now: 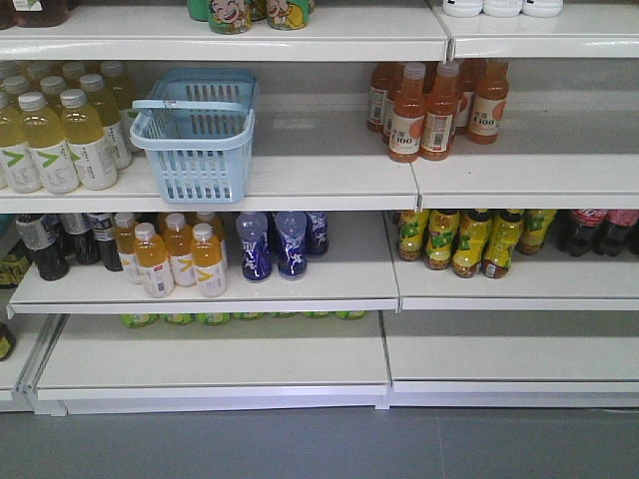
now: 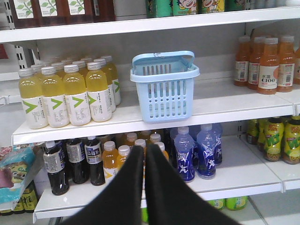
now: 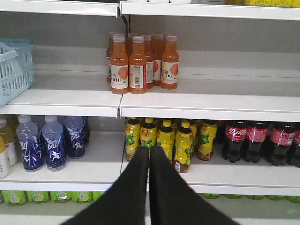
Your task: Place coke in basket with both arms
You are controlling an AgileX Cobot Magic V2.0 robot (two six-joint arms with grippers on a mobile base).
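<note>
The light blue basket [image 1: 195, 135] stands empty on the second shelf, left of centre. It also shows in the left wrist view [image 2: 164, 86] and at the left edge of the right wrist view [image 3: 14, 70]. The slim coke with a pale lower part is not in view. My left gripper [image 2: 144, 149] is shut and empty, held in front of the shelves below the basket. My right gripper [image 3: 148, 149] is shut and empty, in front of the yellow-label bottles. Neither arm shows in the front view.
Dark-filled red-label cola bottles [image 3: 255, 140] stand in a row on the third shelf at the right [image 1: 599, 230]. Yellow drinks [image 1: 60, 140] stand left of the basket, orange bottles [image 1: 434, 110] to its right. Blue bottles [image 1: 275, 244] and yellow-label bottles [image 3: 168, 140] stand below.
</note>
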